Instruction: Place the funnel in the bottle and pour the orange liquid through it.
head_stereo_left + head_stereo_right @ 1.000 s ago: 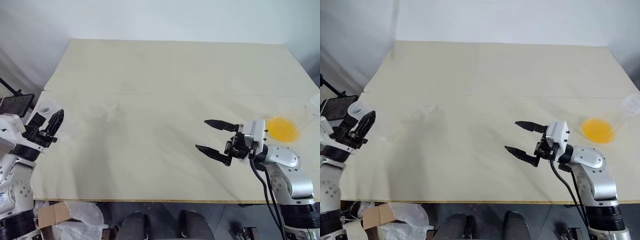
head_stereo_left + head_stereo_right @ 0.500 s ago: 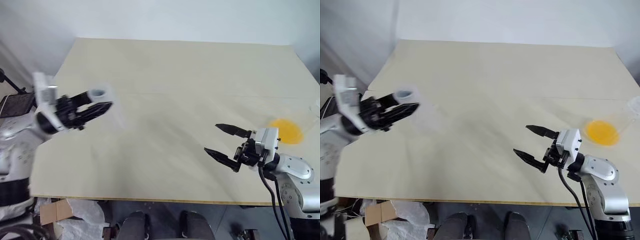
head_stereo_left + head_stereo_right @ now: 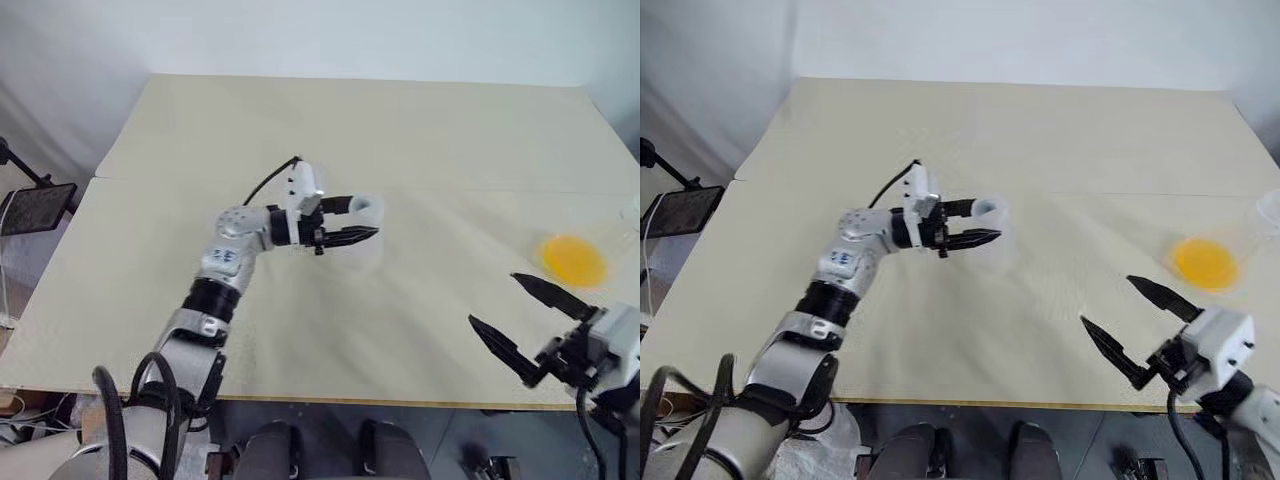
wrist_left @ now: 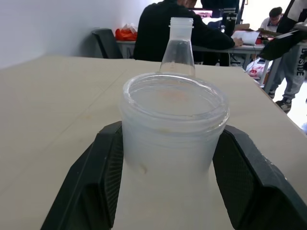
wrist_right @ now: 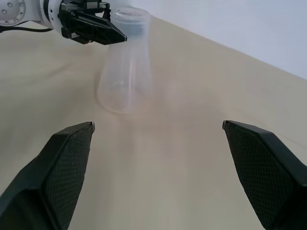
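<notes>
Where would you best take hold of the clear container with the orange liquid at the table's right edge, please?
Judging from the head views, grip the clear container around its see-through wall above the orange liquid, coming in level from the robot's side with the open right gripper. Its narrower top sits at the picture's edge, so its exact pose is hard to tell.
</notes>
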Controlling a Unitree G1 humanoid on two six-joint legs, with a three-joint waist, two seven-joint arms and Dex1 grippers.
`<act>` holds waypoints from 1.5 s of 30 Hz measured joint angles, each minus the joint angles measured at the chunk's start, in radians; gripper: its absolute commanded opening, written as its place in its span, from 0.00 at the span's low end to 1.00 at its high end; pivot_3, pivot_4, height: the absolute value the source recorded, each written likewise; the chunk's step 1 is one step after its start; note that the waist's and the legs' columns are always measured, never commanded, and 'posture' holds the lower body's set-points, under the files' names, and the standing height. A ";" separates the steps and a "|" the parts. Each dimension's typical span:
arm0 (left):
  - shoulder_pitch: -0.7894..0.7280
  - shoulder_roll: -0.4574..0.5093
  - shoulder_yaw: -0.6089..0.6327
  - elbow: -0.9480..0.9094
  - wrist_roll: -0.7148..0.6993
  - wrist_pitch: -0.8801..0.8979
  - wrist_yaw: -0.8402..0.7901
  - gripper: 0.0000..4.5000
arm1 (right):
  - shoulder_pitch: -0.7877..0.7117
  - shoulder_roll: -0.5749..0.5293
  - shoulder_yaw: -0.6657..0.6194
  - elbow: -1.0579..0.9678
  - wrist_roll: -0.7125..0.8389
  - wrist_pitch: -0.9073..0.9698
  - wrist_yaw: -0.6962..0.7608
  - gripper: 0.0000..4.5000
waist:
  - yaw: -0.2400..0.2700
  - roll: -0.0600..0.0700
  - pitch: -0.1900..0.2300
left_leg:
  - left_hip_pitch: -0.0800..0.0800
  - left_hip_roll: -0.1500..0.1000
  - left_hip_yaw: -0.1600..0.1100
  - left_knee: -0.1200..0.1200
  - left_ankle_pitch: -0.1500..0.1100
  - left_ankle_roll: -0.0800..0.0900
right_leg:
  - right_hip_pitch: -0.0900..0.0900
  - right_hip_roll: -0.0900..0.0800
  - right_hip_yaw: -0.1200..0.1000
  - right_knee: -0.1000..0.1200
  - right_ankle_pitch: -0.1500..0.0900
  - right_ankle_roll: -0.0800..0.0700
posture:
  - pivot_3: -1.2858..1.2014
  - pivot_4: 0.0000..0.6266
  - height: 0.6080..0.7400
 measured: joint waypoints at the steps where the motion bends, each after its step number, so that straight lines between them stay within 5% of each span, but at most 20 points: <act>1: -0.022 -0.026 0.000 0.048 0.019 -0.038 -0.003 0.53 | 0.034 0.018 -0.020 -0.008 0.006 -0.001 -0.013 1.00 | 0.000 0.000 0.000 | 0.000 0.000 0.000 0.000 0.000 0.000 | 0.000 0.000 0.000 0.000 0.000 0.000 | 0.52 0.24 1.00; 11: -0.094 -0.119 0.008 0.241 0.092 -0.203 -0.033 0.53 | 0.163 0.107 -0.038 -0.061 -0.008 -0.038 -0.057 1.00 | -0.005 0.000 0.000 | 0.000 0.001 0.002 0.000 0.000 0.001 | -0.002 0.000 0.003 0.001 0.000 0.000 | 0.52 0.24 1.00; 18: -0.097 -0.124 0.047 0.253 0.093 -0.184 -0.045 1.00 | 0.138 0.109 0.002 -0.066 -0.017 -0.040 -0.068 1.00 | -0.002 0.000 0.000 | 0.000 0.001 0.002 0.000 0.000 0.001 | -0.002 0.000 0.003 0.001 0.000 0.000 | 0.52 0.24 1.00; 24: -0.097 -0.095 0.106 0.237 0.054 -0.075 -0.080 1.00 | 0.087 0.080 0.007 -0.047 -0.017 -0.040 -0.060 1.00 | -0.005 0.000 0.000 | 0.000 0.001 0.002 0.000 0.000 0.001 | -0.003 0.000 0.003 0.003 0.000 0.000 | 0.52 0.24 1.00; 36: 0.130 0.047 0.192 -0.064 -0.007 0.058 -0.102 1.00 | -0.150 -0.019 0.087 0.110 -0.015 -0.035 0.014 1.00 | -0.007 0.000 0.000 | 0.001 0.004 0.000 0.003 0.000 0.002 | -0.003 -0.001 0.003 0.008 0.000 0.000 | 0.52 0.24 1.00; 45: 0.677 0.203 0.389 -0.687 -0.106 0.202 0.141 1.00 | -0.436 -0.104 0.283 0.264 -0.009 -0.011 0.171 1.00 | -0.033 0.001 0.000 | 0.004 0.005 -0.001 0.003 0.000 0.001 | -0.001 -0.002 0.005 0.010 0.000 0.000 | 0.52 0.24 1.00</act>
